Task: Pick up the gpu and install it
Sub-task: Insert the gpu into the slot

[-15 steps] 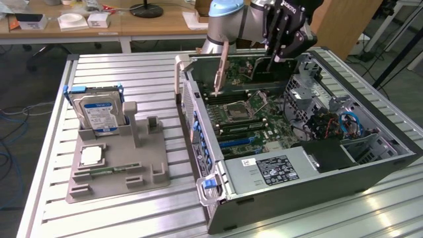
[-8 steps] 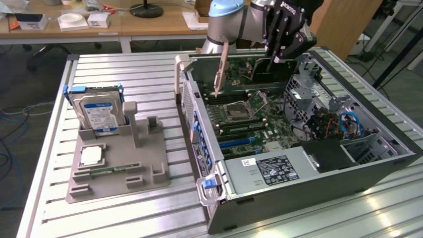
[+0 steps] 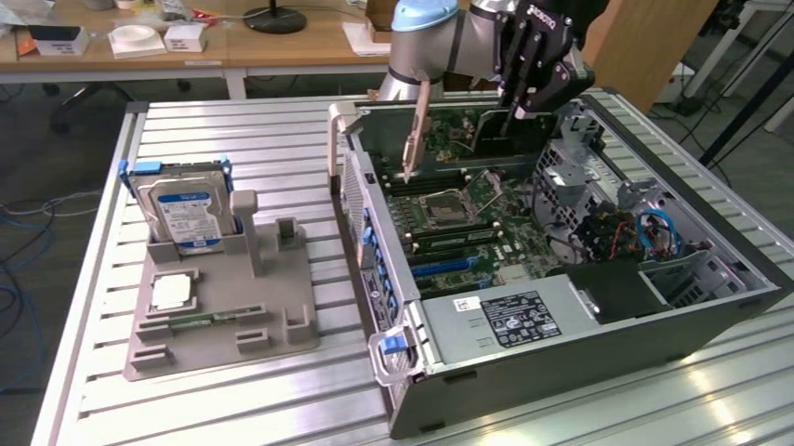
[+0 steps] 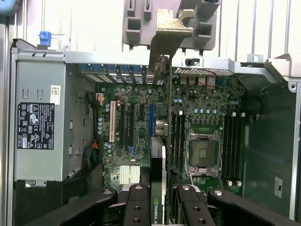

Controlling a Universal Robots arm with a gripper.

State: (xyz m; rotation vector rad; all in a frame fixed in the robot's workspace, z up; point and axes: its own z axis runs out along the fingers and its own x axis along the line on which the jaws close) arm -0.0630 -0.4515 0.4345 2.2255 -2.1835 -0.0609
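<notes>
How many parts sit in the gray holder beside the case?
3. In the gray holder: a hard drive stands upright at its far end, a processor lies flat in the middle, a memory stick lies in a slot nearer the camera. Others may be hidden.

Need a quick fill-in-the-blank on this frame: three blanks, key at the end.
1. The gripper is closed on the ___, held over the open computer case.
2. The hard drive stands upright in a gray holder; its label is ___.
3. The hard drive is on the exterior view's ___ of the case.
Missing words: gpu; blue; left.
</notes>
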